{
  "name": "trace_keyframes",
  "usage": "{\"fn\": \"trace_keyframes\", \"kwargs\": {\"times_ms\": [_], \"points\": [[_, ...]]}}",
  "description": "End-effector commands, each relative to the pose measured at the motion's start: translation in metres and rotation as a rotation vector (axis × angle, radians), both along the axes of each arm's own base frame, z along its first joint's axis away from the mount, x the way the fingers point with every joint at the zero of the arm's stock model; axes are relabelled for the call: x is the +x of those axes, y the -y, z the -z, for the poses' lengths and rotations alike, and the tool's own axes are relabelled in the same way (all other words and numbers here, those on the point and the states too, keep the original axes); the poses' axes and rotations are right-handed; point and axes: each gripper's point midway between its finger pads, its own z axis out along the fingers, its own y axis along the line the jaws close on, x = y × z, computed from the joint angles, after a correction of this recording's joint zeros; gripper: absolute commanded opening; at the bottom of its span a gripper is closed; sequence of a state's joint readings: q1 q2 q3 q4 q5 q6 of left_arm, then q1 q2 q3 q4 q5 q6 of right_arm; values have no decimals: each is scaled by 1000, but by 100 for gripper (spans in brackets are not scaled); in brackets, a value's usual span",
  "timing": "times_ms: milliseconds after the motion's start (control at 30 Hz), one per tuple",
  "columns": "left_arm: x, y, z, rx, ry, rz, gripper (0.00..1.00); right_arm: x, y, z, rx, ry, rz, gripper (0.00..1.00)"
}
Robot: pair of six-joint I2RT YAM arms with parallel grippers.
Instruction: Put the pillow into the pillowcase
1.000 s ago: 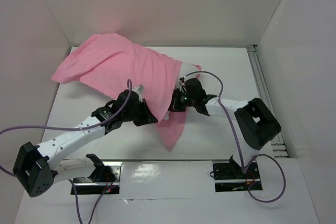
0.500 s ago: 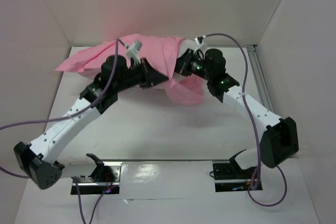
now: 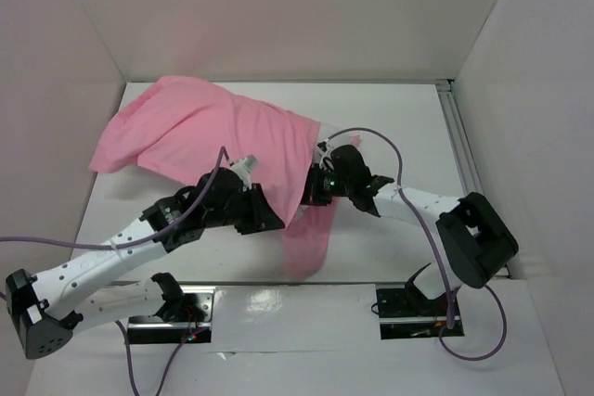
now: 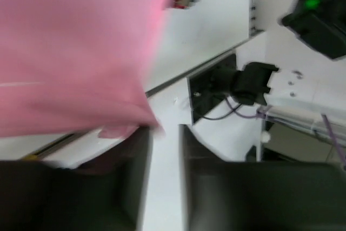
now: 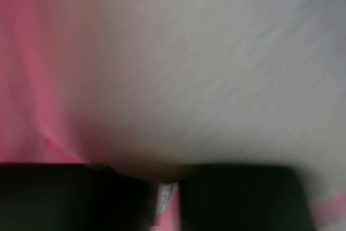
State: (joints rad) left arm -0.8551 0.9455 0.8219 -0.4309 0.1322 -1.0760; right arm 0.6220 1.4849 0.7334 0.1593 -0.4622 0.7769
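Key relation: the case (image 3: 213, 132) lies w/ its long axis left-right across the counter (image 3: 408, 118). Closed end is far left by the wall (image 3: 56, 90); the mouth is at the right end, where both tools sit.

The pillow (image 5: 216, 68) looks mostly inside, I'd judge. Its white end fills the right wrist view, w/ pink alongside on the left.

The right tool (image 5: 165, 172) is nearer that end. It's barely open and pressed into fabric, but you can't tell if it pinches pillow or case.

The left tool (image 4: 165, 133) sits just beside it on the near side of the mouth. It's nearly closed, a thin slit w/ nothing in it; the hem brushes one fingertip (image 4: 138, 150).

A loose pink flap (image 3: 306, 240) trails toward the near edge, blurred.

Watch out:
- The tools are v. close together.
- The right arm's cable (image 3: 376, 134) arcs over the mouth.

Any next pull prob. needs to run along that long axis.
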Motion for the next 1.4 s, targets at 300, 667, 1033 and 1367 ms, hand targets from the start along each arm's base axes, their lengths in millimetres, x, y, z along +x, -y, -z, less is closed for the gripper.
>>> {"fn": "trace_keyframes", "kwargs": {"times_ms": [300,667,1033,1367], "points": [[75,1,-90,354,264,15,71,-1,127,-44,-391,160,322,67],[207,45,-80,767,415,-154,84,61,142,-70,-100,95,381,81],[241,36,-28,1101,456,-185,74,84,135,-55,-10,55,348,83],[246,56,-49,990,510,-148,0,132,117,-42,88,50,341,83]]}}
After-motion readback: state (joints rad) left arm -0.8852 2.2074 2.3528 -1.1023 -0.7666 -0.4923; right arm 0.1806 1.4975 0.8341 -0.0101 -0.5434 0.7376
